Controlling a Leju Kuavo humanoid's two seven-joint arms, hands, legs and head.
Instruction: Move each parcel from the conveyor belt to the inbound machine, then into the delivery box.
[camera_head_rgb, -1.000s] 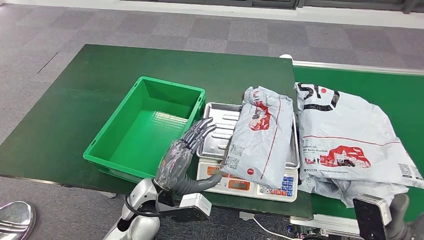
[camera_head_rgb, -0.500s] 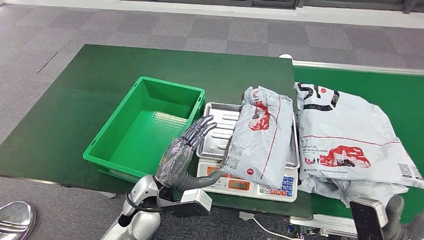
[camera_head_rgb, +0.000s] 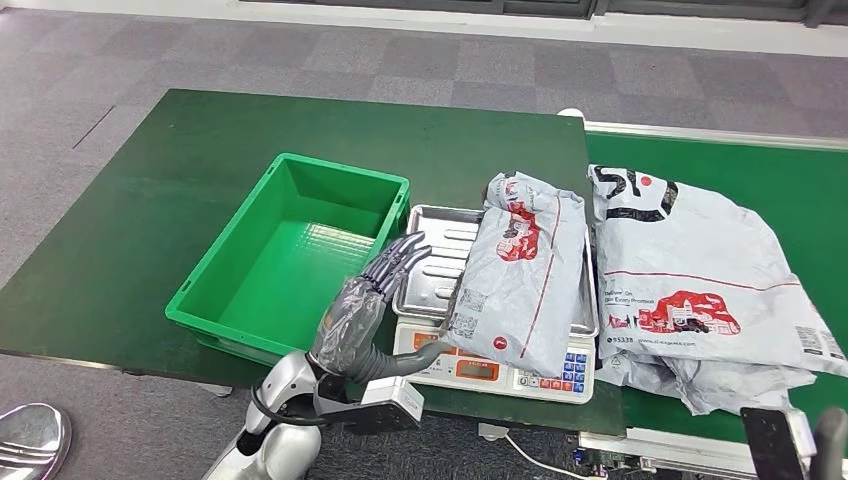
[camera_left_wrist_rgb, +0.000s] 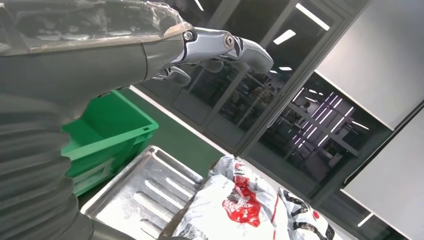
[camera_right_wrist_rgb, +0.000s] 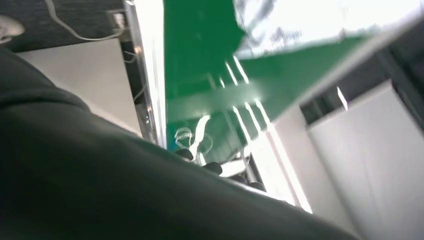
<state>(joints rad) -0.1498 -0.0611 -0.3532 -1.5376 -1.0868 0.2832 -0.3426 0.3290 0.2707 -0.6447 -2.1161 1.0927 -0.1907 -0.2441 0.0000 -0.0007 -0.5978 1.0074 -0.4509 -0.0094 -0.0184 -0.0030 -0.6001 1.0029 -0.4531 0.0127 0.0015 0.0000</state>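
A grey parcel with red print (camera_head_rgb: 520, 270) (camera_left_wrist_rgb: 235, 205) lies across the right part of the scale's steel tray (camera_head_rgb: 440, 265) (camera_left_wrist_rgb: 145, 190), its near end hanging over the keypad. My left hand (camera_head_rgb: 370, 300) hovers over the tray's left side with its fingers (camera_left_wrist_rgb: 235, 47) stretched out and apart. Its thumb reaches toward the parcel's near left corner; I cannot tell whether it touches. The green delivery box (camera_head_rgb: 290, 250) (camera_left_wrist_rgb: 110, 130) stands left of the scale. My right hand (camera_head_rgb: 830, 440) sits low at the front right corner, below the belt's edge; its fingertips (camera_right_wrist_rgb: 215, 167) barely show.
Larger grey parcels (camera_head_rgb: 690, 280) are piled on the green conveyor belt (camera_head_rgb: 800, 190) right of the scale. The scale's display and keypad (camera_head_rgb: 500, 368) face the table's front edge. The dark green table (camera_head_rgb: 160, 200) extends left and behind the box.
My right arm has sunk lower toward the bottom right corner. My left hand dropped very slightly, then held still. The parcel on the tray has not moved.
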